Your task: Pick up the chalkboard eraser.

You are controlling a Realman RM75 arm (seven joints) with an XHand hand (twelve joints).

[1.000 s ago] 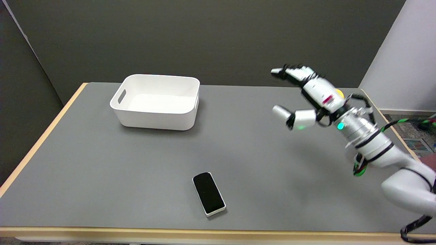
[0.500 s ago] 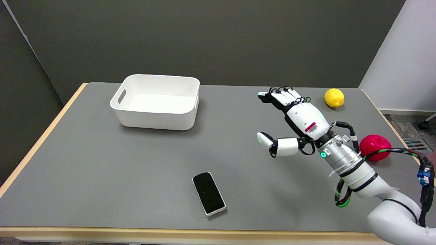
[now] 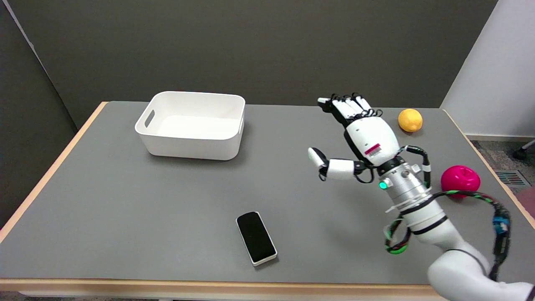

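Grey worktop (image 3: 125, 209), pale wood edging along the near and left sides. Largest to smallest on it:

White bin (image 3: 192, 124), rectangular, rounded corners, handle slot in its left end wall. Sits toward the far left corner, a little in from the far edge. Interior looks bare white, though the near wall hides part of its floor.

Right arm (image 3: 422, 209), white with a silver wrist section and a green light. Enters at the near right corner and angles up toward the far edge. Black and green cable loops hang off it near the wrist.

Right hand (image 3: 359, 138), raised above the right half of the worktop, back of hand facing the camera. Fingers (image 3: 347, 106) stretched out straight, pointing to the far edge; thumb (image 3: 330, 165) splayed out sideways to the left. Spread wide, nothing in its hold.

Chalkboard eraser (image 3: 256, 243), black felt face up on a white base. Lies flat close to the near edge, about midway along it, long axis skewed slightly. Well apart from the hand, nothing touching it.

Pink ball-like object (image 3: 460, 179), near the right edge, just beside the arm's wrist in this view; contact cannot be judged.

Yellow lemon (image 3: 410, 120), by the far right corner, beside the fingers but apart from them.
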